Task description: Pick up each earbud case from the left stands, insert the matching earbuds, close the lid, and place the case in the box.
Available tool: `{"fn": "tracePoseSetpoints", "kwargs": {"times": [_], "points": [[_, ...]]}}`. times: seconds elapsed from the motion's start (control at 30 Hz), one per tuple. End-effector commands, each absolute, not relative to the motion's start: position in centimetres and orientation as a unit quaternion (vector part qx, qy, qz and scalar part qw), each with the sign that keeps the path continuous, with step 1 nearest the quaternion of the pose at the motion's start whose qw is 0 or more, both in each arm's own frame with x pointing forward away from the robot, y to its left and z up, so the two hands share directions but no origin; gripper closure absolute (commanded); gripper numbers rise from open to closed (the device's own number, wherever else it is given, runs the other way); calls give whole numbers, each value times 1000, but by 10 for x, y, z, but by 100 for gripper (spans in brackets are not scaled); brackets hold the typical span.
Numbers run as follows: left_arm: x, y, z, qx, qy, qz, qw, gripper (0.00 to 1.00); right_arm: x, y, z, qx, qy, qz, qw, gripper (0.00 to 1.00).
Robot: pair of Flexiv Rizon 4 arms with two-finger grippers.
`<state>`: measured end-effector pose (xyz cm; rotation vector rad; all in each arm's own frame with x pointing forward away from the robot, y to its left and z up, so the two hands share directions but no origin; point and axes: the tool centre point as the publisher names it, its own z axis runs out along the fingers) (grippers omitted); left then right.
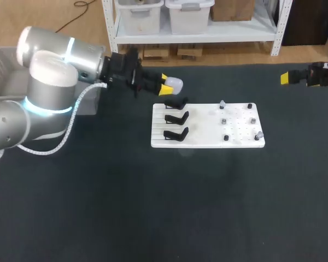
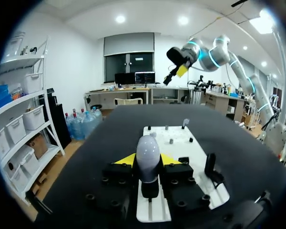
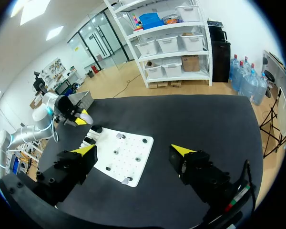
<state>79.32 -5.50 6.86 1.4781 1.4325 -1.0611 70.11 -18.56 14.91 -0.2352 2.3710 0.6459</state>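
My left gripper (image 1: 166, 84) hovers just behind the white board (image 1: 208, 141), shut on a pale, rounded earbud case (image 1: 176, 83). In the left wrist view the case (image 2: 148, 149) stands upright between the yellow fingertips (image 2: 126, 159) of that gripper (image 2: 148, 161), above the board's near end (image 2: 155, 210). Three black stands (image 1: 176, 117) line the board's left side. Several small earbuds (image 1: 224, 121) sit on its right half. My right gripper (image 1: 295, 78) is far off at the table's right edge, open and empty. Its own view shows its spread fingers (image 3: 181, 150) and the board (image 3: 133, 162) ahead.
A grey box (image 1: 0, 68) stands at the table's far left, partly hidden behind my left arm (image 1: 49, 82). Dark table cloth (image 1: 169, 207) surrounds the board on all sides.
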Motion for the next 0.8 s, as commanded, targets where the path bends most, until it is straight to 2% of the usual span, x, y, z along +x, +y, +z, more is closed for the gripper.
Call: {"fn": "tracePoseSetpoints", "kwargs": {"times": [0.03, 0.43, 0.8], "points": [[777, -40, 93, 568, 559, -441, 413, 100, 701, -185, 150, -90, 907, 246, 330, 0], [728, -25, 170, 548, 497, -494, 457, 100, 701, -185, 150, -90, 907, 246, 330, 0], [709, -23, 190, 550, 480, -505, 460, 100, 701, -185, 150, -90, 907, 246, 330, 0]]}}
